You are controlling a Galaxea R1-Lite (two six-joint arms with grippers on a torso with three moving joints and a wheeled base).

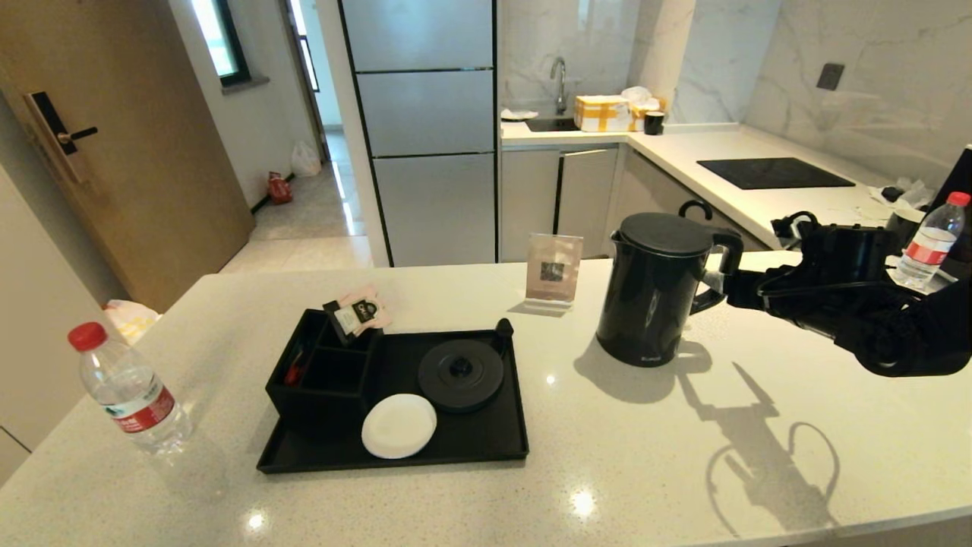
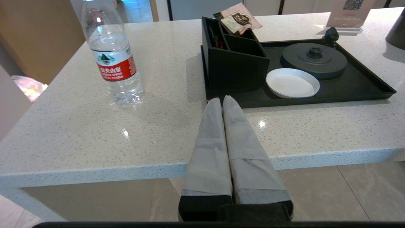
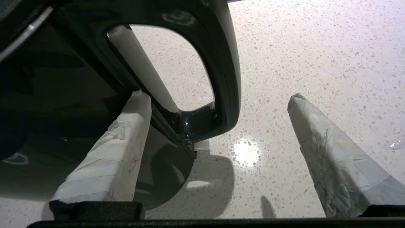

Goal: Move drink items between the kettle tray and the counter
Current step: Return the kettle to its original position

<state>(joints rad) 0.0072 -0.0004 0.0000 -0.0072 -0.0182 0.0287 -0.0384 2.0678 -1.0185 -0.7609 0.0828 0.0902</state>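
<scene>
The tall black kettle [image 1: 653,289] stands upright on the beige counter [image 1: 683,456], right of the kettle tray [image 1: 486,448]. My right gripper [image 1: 721,281] is open at the kettle's loop handle [image 3: 221,79]. The handle lies between the fingers, close to one finger [image 3: 126,133] and well apart from the other [image 3: 319,142]. A water bottle [image 1: 129,391] with a red cap stands on the counter left of the tray. The round kettle base [image 1: 461,374] is bare, beside the white disc [image 1: 399,425] and divided box [image 1: 319,380]. My left gripper [image 2: 223,99] is shut and empty at the counter's front edge.
A second red-capped bottle [image 1: 930,243] stands at the far right behind my right arm. A small sign stand [image 1: 553,277] sits behind the tray, and sachets [image 1: 361,310] lean in the divided box. A black hob [image 1: 774,173] and a small mug [image 1: 654,121] are on the back worktop.
</scene>
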